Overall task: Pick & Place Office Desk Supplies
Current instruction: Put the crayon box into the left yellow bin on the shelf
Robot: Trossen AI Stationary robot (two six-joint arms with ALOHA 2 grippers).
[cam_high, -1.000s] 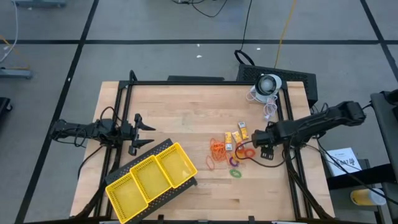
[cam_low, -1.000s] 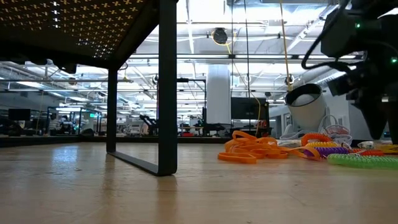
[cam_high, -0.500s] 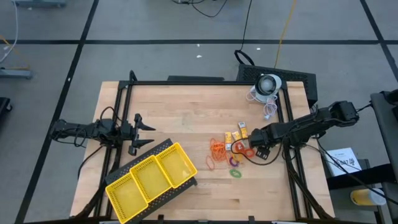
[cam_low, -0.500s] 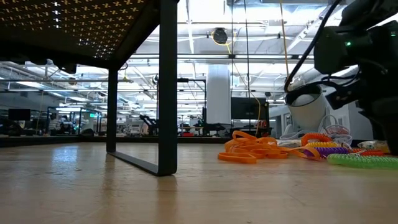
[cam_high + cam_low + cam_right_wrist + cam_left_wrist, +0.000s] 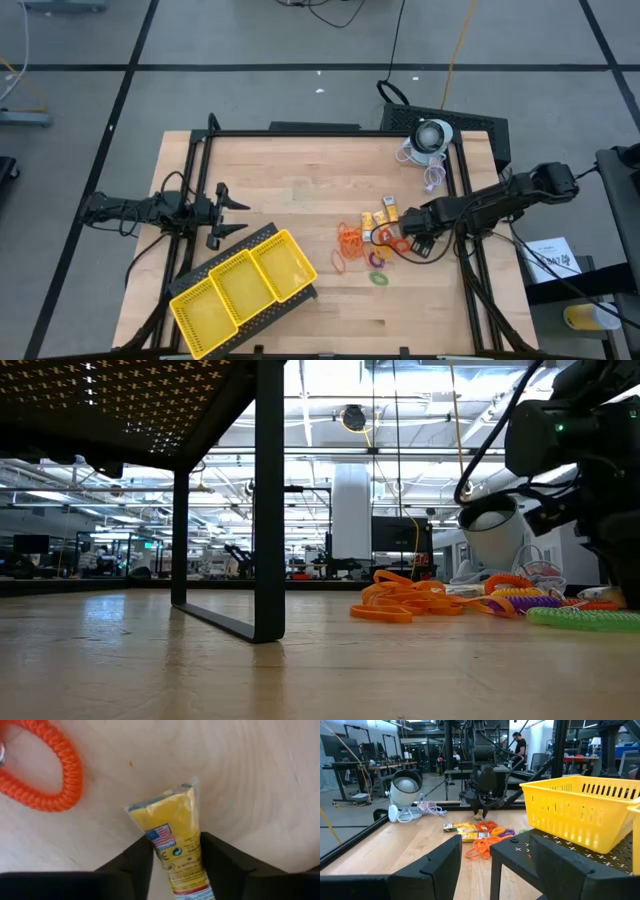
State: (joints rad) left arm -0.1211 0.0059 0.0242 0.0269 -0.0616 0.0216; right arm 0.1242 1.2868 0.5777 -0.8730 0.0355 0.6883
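The right gripper (image 5: 428, 231) is down on the wooden bench (image 5: 300, 190) among the scattered desk supplies, right of the middle. In the right wrist view its jaws stand on either side of a small yellow packet (image 5: 175, 840) with a flag mark printed on it; the jaws are still closing on it while it lies flat on the wood. An orange coiled ring (image 5: 52, 775) lies just beside the packet, apart from it.

The other supplies are clustered next to that gripper: a heap of orange rubber-band loops (image 5: 350, 238), three more yellow packets (image 5: 388, 206), a purple ring (image 5: 376, 261) and a green ring (image 5: 379, 278). In the low view the orange loops (image 5: 400, 600) sit in a pile, with the green ring (image 5: 580, 618) nearer the camera.

The left gripper (image 5: 232, 213) waits at the bench's left side with open jaws, holding nothing, just beside the yellow three-compartment tray (image 5: 243, 292) near the front edge. A white device with a coiled cable (image 5: 430, 137) sits at the far right corner.
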